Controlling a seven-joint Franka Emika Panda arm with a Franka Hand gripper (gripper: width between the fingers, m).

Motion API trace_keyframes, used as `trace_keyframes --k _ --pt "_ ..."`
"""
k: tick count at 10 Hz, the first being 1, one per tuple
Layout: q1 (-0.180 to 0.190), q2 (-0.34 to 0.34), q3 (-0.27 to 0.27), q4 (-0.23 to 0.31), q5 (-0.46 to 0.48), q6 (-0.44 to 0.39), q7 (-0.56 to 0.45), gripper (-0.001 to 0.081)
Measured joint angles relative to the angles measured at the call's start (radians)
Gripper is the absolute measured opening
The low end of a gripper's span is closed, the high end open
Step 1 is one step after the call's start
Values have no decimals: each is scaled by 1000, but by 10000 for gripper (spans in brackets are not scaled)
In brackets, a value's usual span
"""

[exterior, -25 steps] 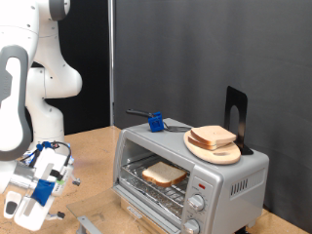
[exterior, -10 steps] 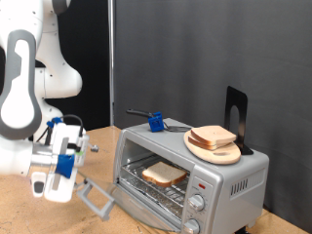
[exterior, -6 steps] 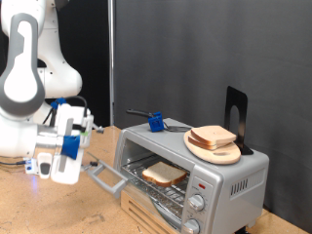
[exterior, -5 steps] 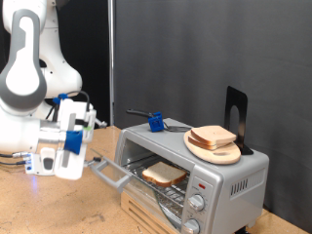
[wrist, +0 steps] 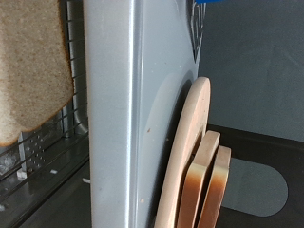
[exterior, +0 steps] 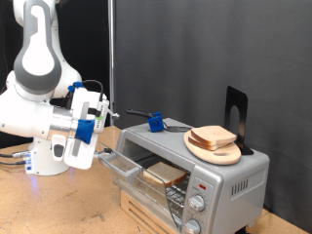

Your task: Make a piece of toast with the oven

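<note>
arm bent low on the exterior view's left, its white forearm reaching toward the oven [exterior: 195, 166], with the gripper [exterior: 100, 146] pressed up against the half-raised glass door [exterior: 125, 163] at the oven's front left. the fingers are spread wide; they do not show in the wrist view.

the piece of toast [exterior: 163, 174] lies flat on the wire rack [exterior: 175, 191] inside the oven, partly hidden by the door. in the wrist view it shows as a pale slab [wrist: 28, 66] beside the oven's grey top.

on the oven's roof sits a round wooden plate [exterior: 213, 149] bearing stacked slices [exterior: 213, 136], with a black-handled tool [exterior: 154, 121] beside it. no writing can be read anywhere.
</note>
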Motion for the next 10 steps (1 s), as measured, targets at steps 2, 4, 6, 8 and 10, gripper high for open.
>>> trace_keyframes --k 2,4,6,8,10 --pt "1 -10 13 -4 1 -7 -1 808" --pt "6 -11 27 -6 -20 -64 -19 808" --pt "7 -31 28 -30 -66 -108 -25 808" --pt "4 -74 25 -70 -120 -119 -22 808" --pt "-29 -113 -5 -88 -175 -137 -1 808"
